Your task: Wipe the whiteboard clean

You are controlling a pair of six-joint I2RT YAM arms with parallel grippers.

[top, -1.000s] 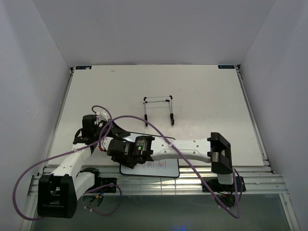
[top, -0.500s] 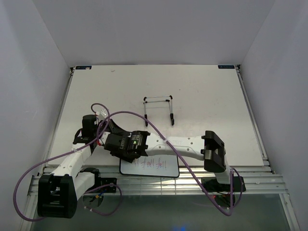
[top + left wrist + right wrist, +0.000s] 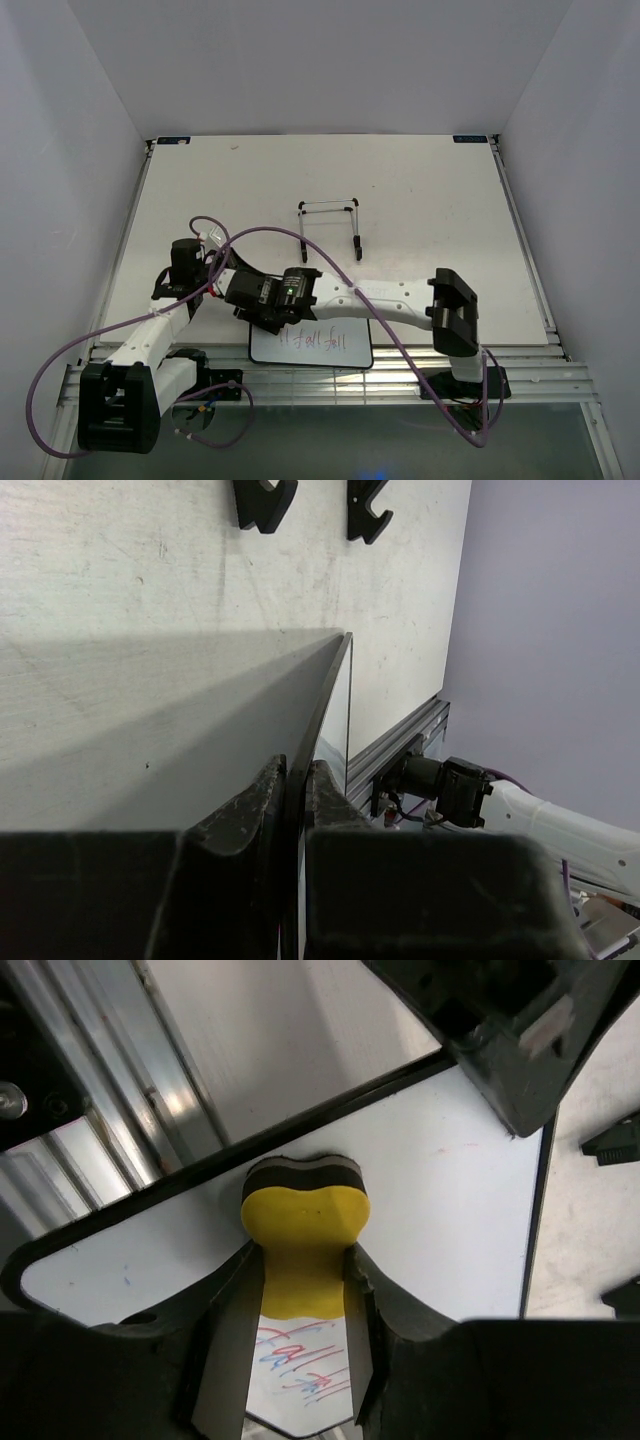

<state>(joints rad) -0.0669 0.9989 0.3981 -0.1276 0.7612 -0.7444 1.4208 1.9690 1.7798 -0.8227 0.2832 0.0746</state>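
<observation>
The whiteboard (image 3: 335, 345) lies at the near table edge with red and blue scribbles in its middle. My left gripper (image 3: 232, 275) is shut on its left edge; in the left wrist view the thin black edge (image 3: 325, 695) runs in between my closed fingers (image 3: 297, 770). My right gripper (image 3: 248, 312) is shut on a yellow eraser (image 3: 305, 1210) with a black pad. It presses the eraser on the white surface (image 3: 450, 1190) near the board's left edge. Scribbles (image 3: 300, 1365) show between the right fingers, behind the eraser. The eraser is hidden in the top view.
A thin wire stand (image 3: 330, 225) with black feet (image 3: 265, 500) stands just beyond the board, mid-table. Aluminium rails (image 3: 400, 385) run along the near edge, close to the board. Purple cables (image 3: 300, 245) loop over both arms. White walls enclose the table.
My right gripper with the eraser has slid slightly away across the board, uncovering more of the scribbles. The left gripper and the board have stayed put.
</observation>
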